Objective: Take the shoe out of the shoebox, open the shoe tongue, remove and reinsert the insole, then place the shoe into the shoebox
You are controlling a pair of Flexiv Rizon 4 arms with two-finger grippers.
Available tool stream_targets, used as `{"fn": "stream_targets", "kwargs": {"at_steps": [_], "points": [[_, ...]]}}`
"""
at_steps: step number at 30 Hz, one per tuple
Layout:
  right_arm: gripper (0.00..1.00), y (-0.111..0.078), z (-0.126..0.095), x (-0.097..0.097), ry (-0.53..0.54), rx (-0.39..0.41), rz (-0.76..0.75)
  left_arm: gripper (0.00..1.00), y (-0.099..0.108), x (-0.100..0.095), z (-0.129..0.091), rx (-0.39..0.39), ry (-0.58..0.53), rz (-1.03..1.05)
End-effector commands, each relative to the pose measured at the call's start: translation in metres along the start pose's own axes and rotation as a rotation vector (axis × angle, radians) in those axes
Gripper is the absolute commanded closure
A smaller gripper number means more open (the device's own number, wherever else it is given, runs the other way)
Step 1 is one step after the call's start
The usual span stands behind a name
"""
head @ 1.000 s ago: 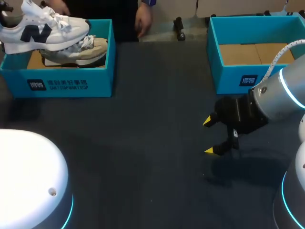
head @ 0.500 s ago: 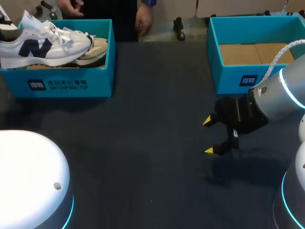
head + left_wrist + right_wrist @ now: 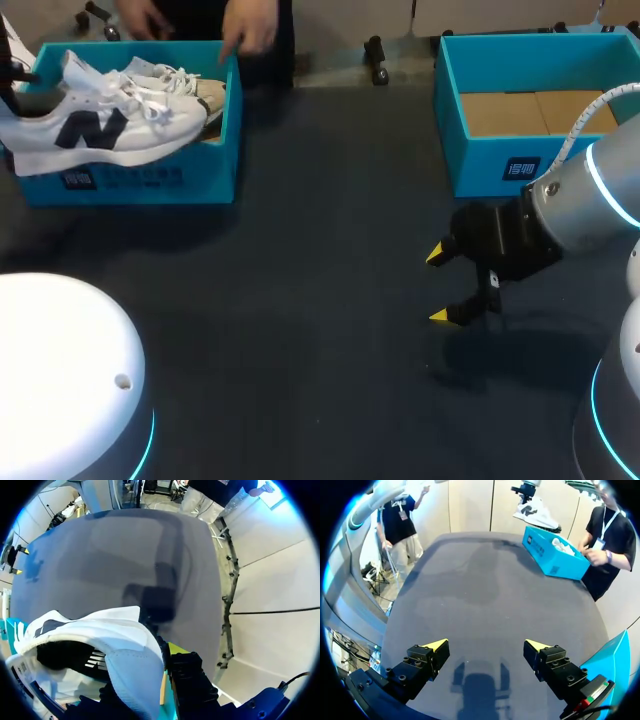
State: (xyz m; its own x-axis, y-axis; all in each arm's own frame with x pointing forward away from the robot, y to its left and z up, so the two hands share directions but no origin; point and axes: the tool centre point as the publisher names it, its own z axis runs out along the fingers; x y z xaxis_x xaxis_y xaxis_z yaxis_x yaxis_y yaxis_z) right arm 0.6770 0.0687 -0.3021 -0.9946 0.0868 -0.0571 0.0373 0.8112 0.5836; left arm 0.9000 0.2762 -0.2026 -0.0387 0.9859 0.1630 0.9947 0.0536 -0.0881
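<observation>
A white sneaker (image 3: 110, 125) with a dark letter on its side hangs tilted over the front wall of the left blue shoebox (image 3: 130, 182). My left gripper (image 3: 12, 72) at the view's left edge is shut on its heel. In the left wrist view the heel collar (image 3: 127, 647) sits between the black fingers (image 3: 187, 677). From the right wrist view the sneaker (image 3: 536, 509) shows above the shoebox (image 3: 551, 555), far ahead. My right gripper (image 3: 452, 287) hovers open and empty over the mat, in front of the right shoebox (image 3: 520, 165); its yellow fingertips (image 3: 436, 645) stand wide apart.
A beige shoe (image 3: 205, 96) lies inside the left shoebox. A person's hand (image 3: 250, 30) is at that box's back rim. The right shoebox shows a bare cardboard floor (image 3: 530, 112). Dark mat (image 3: 320, 300) stretches between the boxes.
The left gripper has carried the sneaker down and forward, from above the box to over its front wall. The person's hand shifted left along the back rim. The right arm stayed still.
</observation>
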Motion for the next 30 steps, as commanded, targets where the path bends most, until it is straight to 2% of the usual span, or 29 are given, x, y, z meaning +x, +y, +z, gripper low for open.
{"fn": "stream_targets", "kwargs": {"at_steps": [1,11,30], "points": [[0.0,-0.001,0.0,0.002,-0.003,-0.001,-0.001,1.0,-0.024,-0.012,0.002,-0.054,0.024,-0.007],[0.0,-0.001,0.0,0.002,-0.003,-0.001,-0.001,1.0,-0.064,-0.032,0.009,-0.048,0.04,-0.014],[0.0,-0.001,0.0,0.002,-0.003,-0.001,-0.001,1.0,-0.151,-0.095,0.01,-0.04,0.025,0.061]]}}
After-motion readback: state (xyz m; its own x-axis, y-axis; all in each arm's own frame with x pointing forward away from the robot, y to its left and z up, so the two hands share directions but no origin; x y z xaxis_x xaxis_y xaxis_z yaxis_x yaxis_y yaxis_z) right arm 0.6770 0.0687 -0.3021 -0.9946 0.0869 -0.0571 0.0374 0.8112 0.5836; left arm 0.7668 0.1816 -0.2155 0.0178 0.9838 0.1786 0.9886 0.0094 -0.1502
